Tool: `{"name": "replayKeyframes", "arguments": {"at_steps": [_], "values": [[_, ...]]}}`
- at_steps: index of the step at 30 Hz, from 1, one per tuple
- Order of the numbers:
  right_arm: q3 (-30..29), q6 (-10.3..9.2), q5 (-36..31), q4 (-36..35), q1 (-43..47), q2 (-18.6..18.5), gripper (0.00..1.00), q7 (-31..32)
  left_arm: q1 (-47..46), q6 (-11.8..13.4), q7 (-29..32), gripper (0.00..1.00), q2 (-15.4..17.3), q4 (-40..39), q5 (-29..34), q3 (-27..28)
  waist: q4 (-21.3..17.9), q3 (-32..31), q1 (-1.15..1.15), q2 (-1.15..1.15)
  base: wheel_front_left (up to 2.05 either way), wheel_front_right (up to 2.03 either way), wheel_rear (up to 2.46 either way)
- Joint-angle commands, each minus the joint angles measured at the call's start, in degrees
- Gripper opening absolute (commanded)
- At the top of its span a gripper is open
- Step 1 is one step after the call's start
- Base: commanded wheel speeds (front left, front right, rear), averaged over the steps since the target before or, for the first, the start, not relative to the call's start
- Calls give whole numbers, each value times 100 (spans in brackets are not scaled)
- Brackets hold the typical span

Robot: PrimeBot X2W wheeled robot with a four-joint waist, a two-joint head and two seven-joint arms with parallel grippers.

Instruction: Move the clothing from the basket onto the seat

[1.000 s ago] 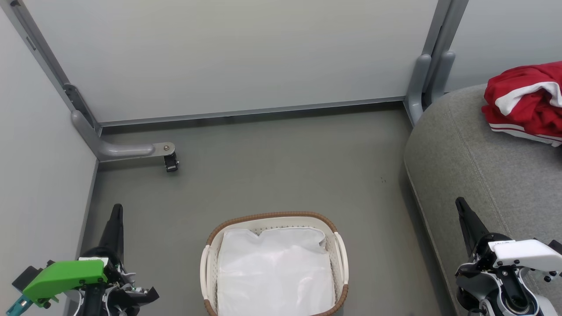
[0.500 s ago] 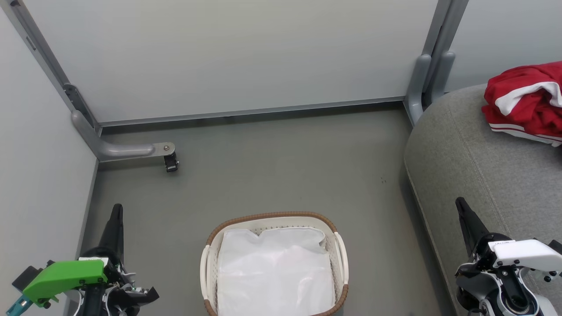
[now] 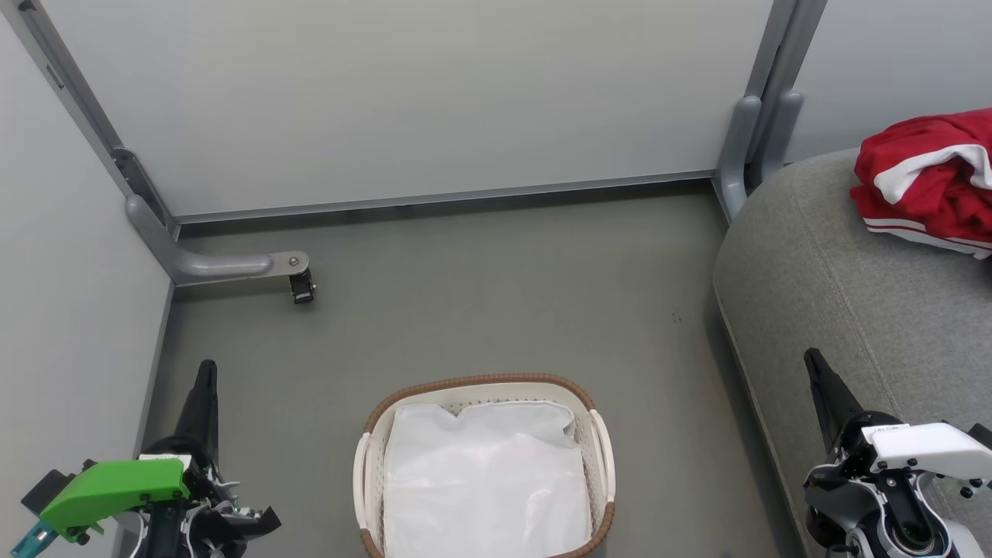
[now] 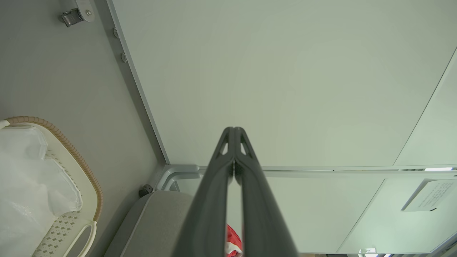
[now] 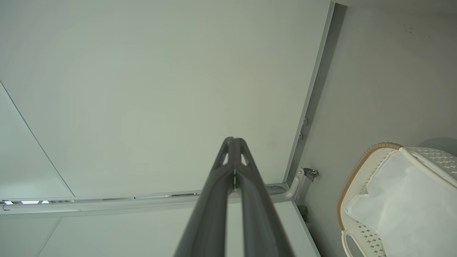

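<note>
Left wrist view showed the left gripper with its tips pressed together, holding nothing, left of the basket. The right gripper, pinched closed and empty too, hung right of the basket beside the seat. The clothing lay heaped on the seat, far right of the basket. Inside the basket lay a white sheet, with no red visible. The likely risk was that another reach into the basket would snag that sheet and drag it out.

Clothing: bright red, white stripes and trim.
Basket: white perforated wall, brown woven-look rim.
Sheet: plain white.
Seat: grey fabric, stitched seam lines.
Floor: dull grey-green.
Left pincer: black, with green housing.
Right pincer: black, with white housing.
</note>
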Motion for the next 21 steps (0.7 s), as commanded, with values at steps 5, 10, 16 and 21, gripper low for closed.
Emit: {"name": "replayKeyframes", "arguments": {"at_steps": [5,10,16,21], "values": [[-11,-2,24,-24,-39,-34,0,6,-55,-41,17,0,1,-12,-28,6,0,0,0,0,0,0,0],[-11,-2,24,-24,-39,-34,0,6,-55,-41,17,0,1,-12,-28,5,0,0,0,0,0,0,0],[-11,-2,24,-24,-39,-34,0,6,-55,-41,17,0,1,-12,-28,5,0,0,0,0,0,0,0],[-11,-2,24,-24,-39,-34,0,6,-55,-41,16,0,1,-12,-29,4,0,0,0,0,0,0,0]]}}
